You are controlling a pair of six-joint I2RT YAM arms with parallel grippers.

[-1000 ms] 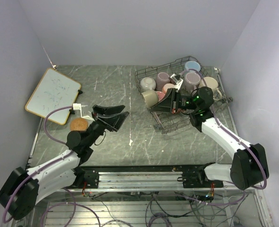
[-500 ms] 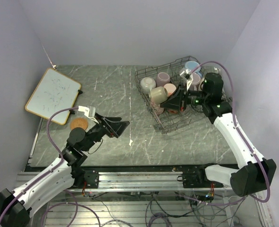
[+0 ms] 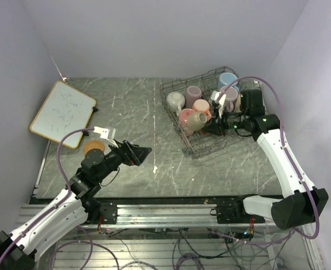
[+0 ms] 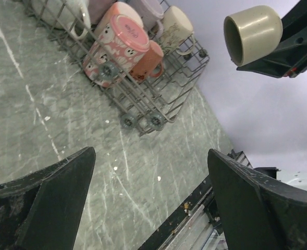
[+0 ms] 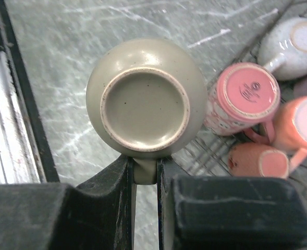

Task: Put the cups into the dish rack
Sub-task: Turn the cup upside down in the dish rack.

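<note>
My right gripper (image 3: 211, 125) is shut on the handle of a small olive mug (image 3: 197, 120) and holds it bottom-up above the grey wire dish rack (image 3: 207, 147). In the right wrist view the mug's base (image 5: 145, 101) faces the camera, and its handle is pinched in my right gripper (image 5: 145, 169). Inside the rack lie a pink floral mug (image 3: 185, 117), a peach mug (image 3: 202, 105), a mauve mug (image 3: 194, 93), a cream speckled mug (image 3: 175, 100) and a light blue mug (image 3: 228, 79). My left gripper (image 3: 143, 151) is open and empty over the table, left of the rack. The left wrist view shows my left gripper (image 4: 150, 172), the rack (image 4: 143, 107) and the held mug (image 4: 249, 34).
A wood-framed whiteboard (image 3: 63, 113) lies at the far left, with a round cork coaster (image 3: 93, 148) beside it near the left arm. The rack's near corner stands on small wheels (image 4: 127, 121). The metal rail of the arm bases (image 3: 171, 205) runs along the near edge.
My right gripper has carried the olive mug to the right over the rack. My left arm has drawn back toward the near edge, with its gripper still open.
</note>
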